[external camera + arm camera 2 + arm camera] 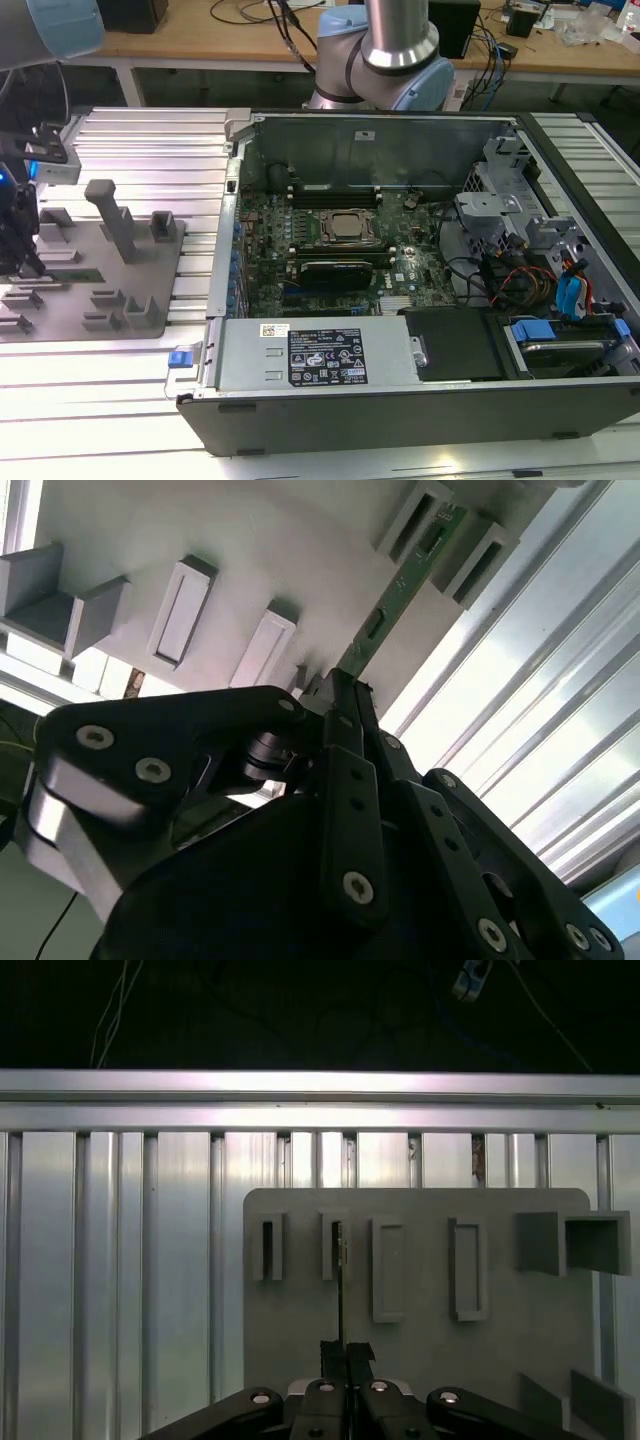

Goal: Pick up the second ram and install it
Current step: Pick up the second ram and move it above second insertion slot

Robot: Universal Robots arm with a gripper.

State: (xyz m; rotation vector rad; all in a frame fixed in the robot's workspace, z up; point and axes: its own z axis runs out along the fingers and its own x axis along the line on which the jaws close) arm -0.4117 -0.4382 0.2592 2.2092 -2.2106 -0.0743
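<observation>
Second ram (pixel 405 575) is held in the gripper, lifted above the grey fixture (pixel 290 1330), which sits on the ribbed metal surface (pixel 100 1260), well to the exterior view's left of the open computer case (pixel 400 140). Tool (pixel 345 1352) has its fingers pinched almost fully together on the stick's near end; I read that as a hold on the ram, with the stick now out of its seat. My main worry is that the hold takes only the very end, so the rest of the stick hangs out as a lever. Any knock could tip the far end or let it twist in the fingers. A twisted stick would then arrive crooked at the motherboard (pixel 270 225), and the case walls leave little room to correct. A pinch this narrow could also slip on the bare board edge. Orientation: the long axis lies level along the fixture plate and runs straight out from the fingertips, faces upright. In the first wrist view I see it edge-on, a thin dark line. In the exterior view the green strip lies roughly left to right, free end toward the case.
</observation>
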